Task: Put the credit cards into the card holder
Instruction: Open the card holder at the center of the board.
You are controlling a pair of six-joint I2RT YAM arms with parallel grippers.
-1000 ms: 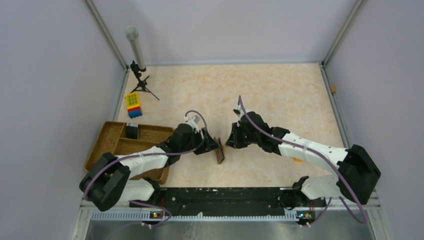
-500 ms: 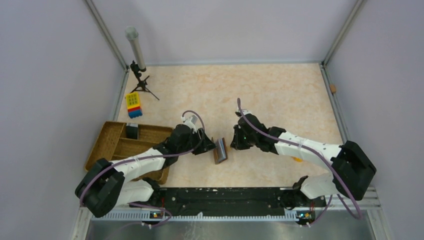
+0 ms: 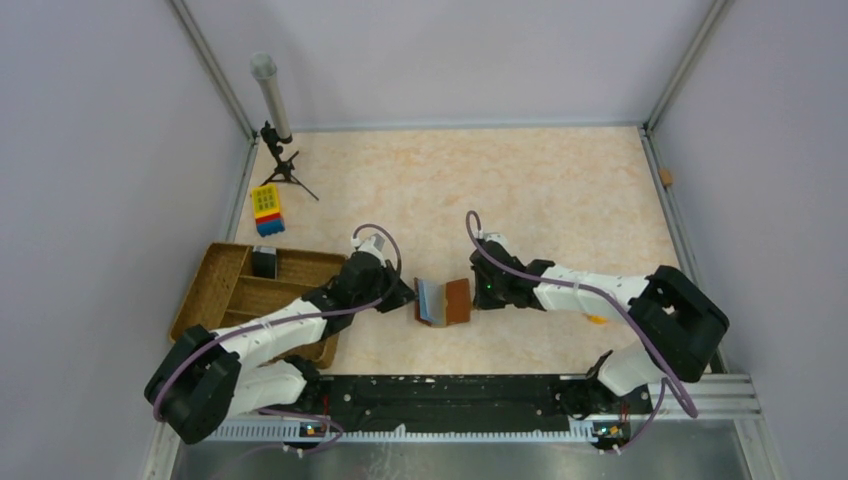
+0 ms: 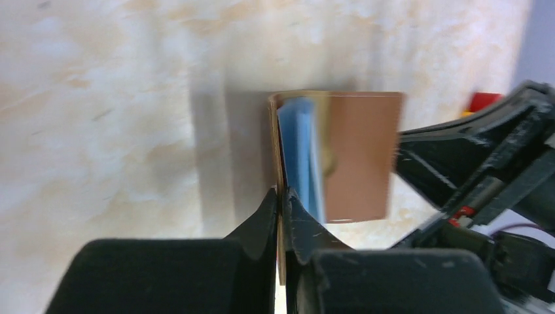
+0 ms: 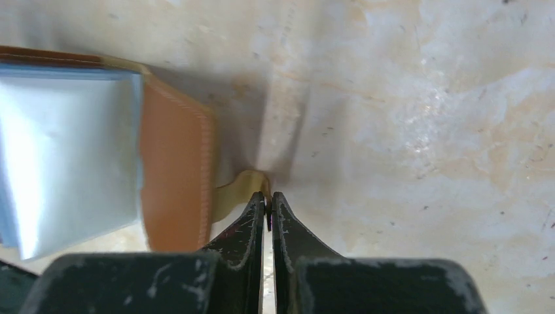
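Note:
The brown card holder [image 3: 458, 299] lies spread open on the table between my two grippers. A bluish credit card [image 3: 430, 298] sits inside its left half. My left gripper [image 3: 410, 296] is shut on the holder's left flap; in the left wrist view its tips [image 4: 281, 195] pinch the thin brown edge, with the blue card [image 4: 301, 154] and the brown panel [image 4: 361, 157] just beyond. My right gripper [image 3: 478, 292] is shut on the holder's yellowish tab [image 5: 243, 186]. In the right wrist view its tips [image 5: 269, 196] close beside the stitched brown panel [image 5: 177, 176] and the pale card [image 5: 65, 157].
A large brown compartmented tray [image 3: 215, 290] holding a small black item [image 3: 264, 262] stands at the left under my left arm. A yellow-and-blue block [image 3: 266, 208] and a tripod with a grey tube [image 3: 272, 100] stand at the back left. A small tan piece [image 3: 665, 177] lies by the right wall.
My left gripper has closed on the holder's left flap. The holder, standing nearly on edge before, has been spread open, showing the card. My right gripper has shifted slightly toward the near edge.

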